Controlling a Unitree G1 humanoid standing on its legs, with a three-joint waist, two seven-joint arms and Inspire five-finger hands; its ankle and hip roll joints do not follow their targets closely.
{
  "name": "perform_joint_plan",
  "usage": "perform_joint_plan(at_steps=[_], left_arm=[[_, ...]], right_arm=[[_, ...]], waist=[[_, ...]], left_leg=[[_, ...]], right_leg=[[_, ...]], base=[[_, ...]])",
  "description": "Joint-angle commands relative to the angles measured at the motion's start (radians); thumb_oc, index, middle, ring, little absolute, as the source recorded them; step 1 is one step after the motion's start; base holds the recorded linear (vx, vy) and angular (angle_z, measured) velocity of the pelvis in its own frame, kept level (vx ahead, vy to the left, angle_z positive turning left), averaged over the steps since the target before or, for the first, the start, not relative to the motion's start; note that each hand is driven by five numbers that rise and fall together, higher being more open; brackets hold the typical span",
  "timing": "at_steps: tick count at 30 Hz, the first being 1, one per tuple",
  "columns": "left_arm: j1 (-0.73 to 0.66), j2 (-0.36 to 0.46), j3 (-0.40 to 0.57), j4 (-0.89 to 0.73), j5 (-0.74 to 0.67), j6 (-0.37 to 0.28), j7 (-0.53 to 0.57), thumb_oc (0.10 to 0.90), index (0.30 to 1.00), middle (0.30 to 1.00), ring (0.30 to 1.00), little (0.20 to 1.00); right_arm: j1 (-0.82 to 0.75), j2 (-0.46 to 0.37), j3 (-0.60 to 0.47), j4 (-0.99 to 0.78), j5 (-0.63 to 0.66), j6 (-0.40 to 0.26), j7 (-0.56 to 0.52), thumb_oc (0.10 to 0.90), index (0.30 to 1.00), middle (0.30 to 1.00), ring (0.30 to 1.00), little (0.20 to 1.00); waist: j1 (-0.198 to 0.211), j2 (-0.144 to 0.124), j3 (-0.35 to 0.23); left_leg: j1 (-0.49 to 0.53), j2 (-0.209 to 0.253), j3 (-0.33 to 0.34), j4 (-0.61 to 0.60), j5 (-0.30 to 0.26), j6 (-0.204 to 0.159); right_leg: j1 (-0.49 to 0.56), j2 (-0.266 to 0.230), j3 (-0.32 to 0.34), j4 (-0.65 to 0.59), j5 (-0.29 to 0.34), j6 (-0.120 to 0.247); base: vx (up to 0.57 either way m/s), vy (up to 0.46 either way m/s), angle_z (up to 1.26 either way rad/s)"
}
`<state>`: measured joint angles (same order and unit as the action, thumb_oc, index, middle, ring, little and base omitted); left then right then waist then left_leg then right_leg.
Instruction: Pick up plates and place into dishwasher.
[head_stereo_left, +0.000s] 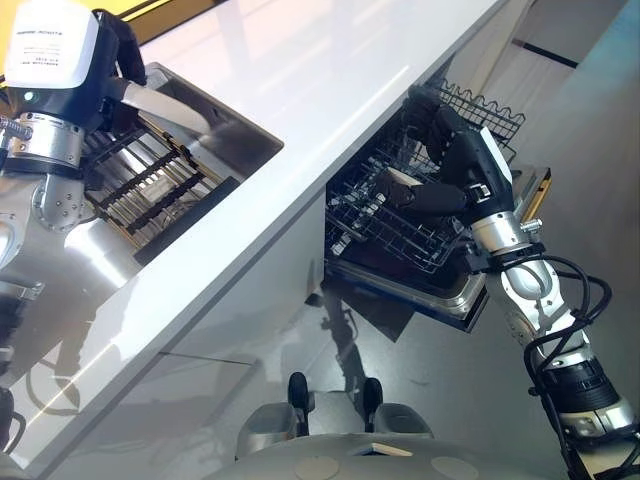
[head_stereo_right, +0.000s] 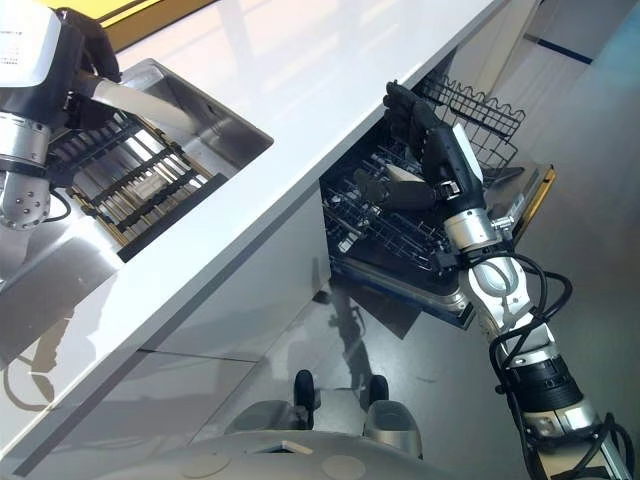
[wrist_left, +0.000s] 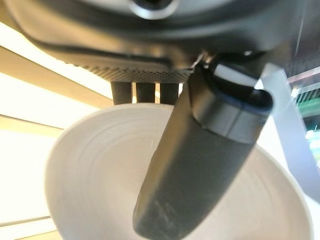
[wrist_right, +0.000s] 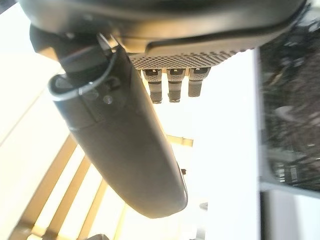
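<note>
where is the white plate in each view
Left eye view: the white plate is at upper left, held edge-on by the left robot hand over the sink.
Right eye view: upper left again, over the sink.
Left wrist view: seen face-on, its white disc behind the thumb.
Right wrist view: I cannot make it out.
Shared landmark: the white counter.

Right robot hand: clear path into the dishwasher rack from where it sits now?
Probably yes. The right robot hand hovers open and empty just above the pulled-out dishwasher rack, with nothing between them. The plate is not with it: the left robot hand holds it over the sink.
</note>
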<state>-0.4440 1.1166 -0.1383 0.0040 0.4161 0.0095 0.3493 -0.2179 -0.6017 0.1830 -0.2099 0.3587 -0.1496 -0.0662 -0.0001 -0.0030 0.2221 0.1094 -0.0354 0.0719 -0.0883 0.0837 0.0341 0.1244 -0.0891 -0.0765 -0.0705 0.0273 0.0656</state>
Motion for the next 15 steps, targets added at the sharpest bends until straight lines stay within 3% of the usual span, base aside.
perform_joint_plan(at_steps=[1,15], left_arm=[[-0.026,-0.009,0.114,-0.033,-0.024,-0.038,0.082,0.100,0.300,0.300,0.300,0.200],[-0.095,-0.176,-0.006,-0.135,-0.137,-0.091,-0.020,0.100,0.300,0.300,0.300,0.200]], right_arm=[[-0.100,0.005,0.016,-0.125,-0.030,-0.116,-0.038,0.800,0.900,0.900,0.900,0.900],[-0.242,0.089,0.124,-0.125,-0.056,-0.055,-0.070,0.800,0.900,0.900,0.900,0.900]], waist=[[0.005,0.025,-0.170],[0.016,0.015,-0.187]], left_leg=[[0.012,0.002,0.002,0.020,-0.115,-0.019],[0.014,0.016,-0.010,0.011,-0.098,-0.037]], right_leg=[[-0.044,0.023,-0.017,0.077,-0.044,0.030],[-0.017,0.044,-0.027,0.057,-0.048,0.013]], base=[[-0.05,-0.069,0.16],[-0.04,-0.048,0.04]])
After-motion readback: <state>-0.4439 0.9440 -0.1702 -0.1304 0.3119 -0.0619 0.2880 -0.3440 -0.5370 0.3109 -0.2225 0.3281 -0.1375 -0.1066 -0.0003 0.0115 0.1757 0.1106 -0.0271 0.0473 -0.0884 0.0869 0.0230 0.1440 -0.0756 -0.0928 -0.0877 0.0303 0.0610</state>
